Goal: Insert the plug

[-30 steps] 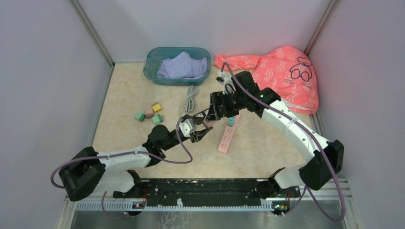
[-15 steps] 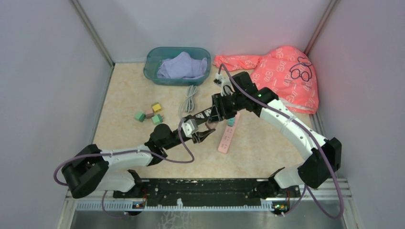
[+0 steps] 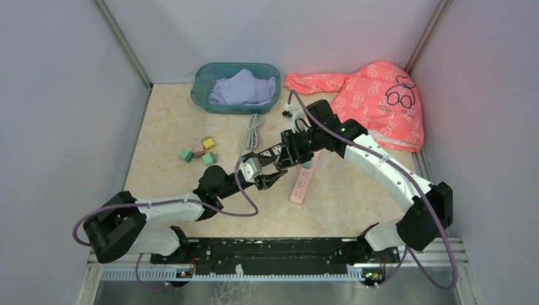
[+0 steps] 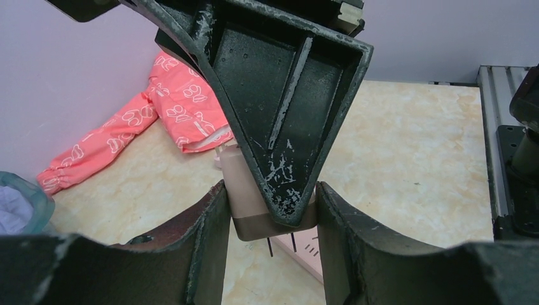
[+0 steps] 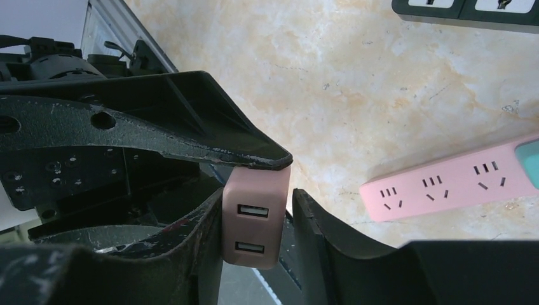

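A pink USB charger plug (image 5: 254,222) hangs in the air between both grippers, its two prongs pointing down in the left wrist view (image 4: 245,190). My left gripper (image 4: 270,216) is shut on its two sides. My right gripper (image 5: 256,203) has its fingers around the same plug: one finger touches it and a gap shows at the other. In the top view the two grippers meet at mid-table (image 3: 274,168). The pink power strip (image 3: 302,183) lies flat just to the right and below, and shows in the right wrist view (image 5: 445,184).
A teal plug (image 3: 307,162) sits in the strip's far end. A teal bin with purple cloth (image 3: 235,86), an orange-pink garment (image 3: 375,95), a grey coiled cable (image 3: 253,130) and coloured blocks (image 3: 200,152) lie farther back. A black socket strip (image 5: 470,9) shows in the right wrist view.
My right arm has shifted slightly left and closer to the left gripper, so its fingers now sit around the plug. The left gripper has risen slightly toward it.
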Robot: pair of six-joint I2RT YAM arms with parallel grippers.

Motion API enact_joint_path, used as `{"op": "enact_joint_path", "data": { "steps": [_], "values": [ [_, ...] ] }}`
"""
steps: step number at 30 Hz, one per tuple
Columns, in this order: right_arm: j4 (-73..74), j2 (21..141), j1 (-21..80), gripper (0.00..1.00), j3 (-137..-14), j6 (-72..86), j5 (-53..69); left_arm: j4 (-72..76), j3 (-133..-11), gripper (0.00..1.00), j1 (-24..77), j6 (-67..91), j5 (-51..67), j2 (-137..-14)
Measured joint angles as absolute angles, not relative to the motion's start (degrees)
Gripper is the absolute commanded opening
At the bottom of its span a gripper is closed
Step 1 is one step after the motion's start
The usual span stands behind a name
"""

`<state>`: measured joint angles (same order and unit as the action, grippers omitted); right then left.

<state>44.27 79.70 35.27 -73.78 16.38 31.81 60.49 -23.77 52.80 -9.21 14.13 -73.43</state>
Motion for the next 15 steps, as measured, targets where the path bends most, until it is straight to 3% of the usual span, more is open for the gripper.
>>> {"op": "enact_joint_path", "data": {
  "steps": [6, 8, 10, 15],
  "values": [
    [44.2, 79.7, 35.5, 0.36, -73.6, 16.1, 31.8, 60.6, -23.8, 0.23, 52.8, -8.6, 14.2, -73.8],
    [44.2, 79.7, 35.5, 0.24, -73.5, 16.0, 31.7, 60.6, -23.8, 0.25, 52.8, -8.5, 14.5, -74.0],
    [44.3, 79.7, 35.5, 0.12, -73.5, 16.0, 31.4, 60.7, -23.8, 0.32, 52.8, -8.4, 14.6, -74.0],
    [44.2, 79.6, 35.5, 0.0, -73.4, 16.5, 31.0, 60.6, -23.7, 0.54, 52.8, -7.8, 14.4, -74.0]
  ]
}}
